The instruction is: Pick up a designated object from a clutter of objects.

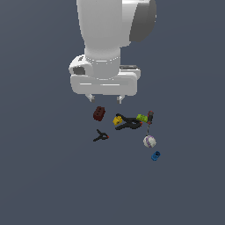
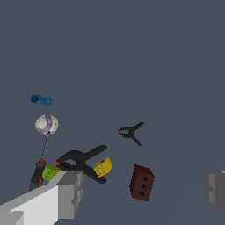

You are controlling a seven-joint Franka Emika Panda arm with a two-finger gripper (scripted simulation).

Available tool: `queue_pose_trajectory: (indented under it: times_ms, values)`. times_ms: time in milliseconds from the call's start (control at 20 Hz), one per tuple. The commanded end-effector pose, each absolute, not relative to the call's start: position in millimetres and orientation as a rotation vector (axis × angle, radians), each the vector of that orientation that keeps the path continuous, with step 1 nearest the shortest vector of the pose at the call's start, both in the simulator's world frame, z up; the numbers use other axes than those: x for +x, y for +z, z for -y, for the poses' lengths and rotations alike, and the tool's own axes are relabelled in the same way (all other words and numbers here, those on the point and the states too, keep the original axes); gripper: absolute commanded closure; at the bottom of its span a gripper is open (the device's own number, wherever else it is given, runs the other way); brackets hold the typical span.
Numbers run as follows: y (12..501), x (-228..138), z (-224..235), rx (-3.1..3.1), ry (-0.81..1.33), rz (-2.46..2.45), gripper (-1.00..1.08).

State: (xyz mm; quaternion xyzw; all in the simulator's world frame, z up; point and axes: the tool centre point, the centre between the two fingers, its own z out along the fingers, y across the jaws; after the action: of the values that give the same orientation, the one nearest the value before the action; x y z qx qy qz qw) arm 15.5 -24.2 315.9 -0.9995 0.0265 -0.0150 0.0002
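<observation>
Your gripper (image 1: pixel 105 98) is hanging above the clutter with its fingers spread wide and nothing between them; in the wrist view the two pads are sitting far apart at the frame edges. It's hovering roughly over the dark red block (image 1: pixel 99 113), which is the wrong item. Working down by size: the large black clamp (image 1: pixel 127 123) is lying next to the yellow bit (image 1: pixel 117 119) and the green bit (image 1: pixel 141 117), with a red-handled screwdriver (image 1: pixel 150 119) just beside the green one. The small black clamp (image 1: pixel 100 136) is sitting apart, toward the exterior view's left. The white ball (image 1: pixel 149 141) is resting off the screwdriver's tip. Your target, the blue piece (image 1: pixel 155 155), is the smallest thing and the outermost: it's lying just past the ball, toward the exterior view's right and nearer that camera than the gripper, well apart from the fingers. In the wrist view the blue piece (image 2: pixel 41 100) is reading as a short cylinder on its side, long axis probably across the ball-to-target line, though it's too small to be sure. You're needing a lateral shift past the ball before descending.
</observation>
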Motion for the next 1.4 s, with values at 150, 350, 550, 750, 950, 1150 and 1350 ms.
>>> queue_pose_trajectory:
  times_ms: [150, 350, 550, 750, 950, 1150, 1350]
  values:
    - [297, 37, 1, -3.127, -0.039, -0.172, -0.92]
    - [276, 57, -23, -3.114, -0.03, -0.264, -0.92]
    - [249, 76, -53, -3.099, -0.02, -0.368, -0.92]
    - [220, 93, -85, -3.084, -0.011, -0.472, -0.92]
    - [189, 106, -118, -3.069, -0.004, -0.574, -0.92]
    - [158, 115, -150, -3.055, 0.001, -0.67, -0.92]
    - [131, 119, -176, -3.042, 0.002, -0.746, -0.92]
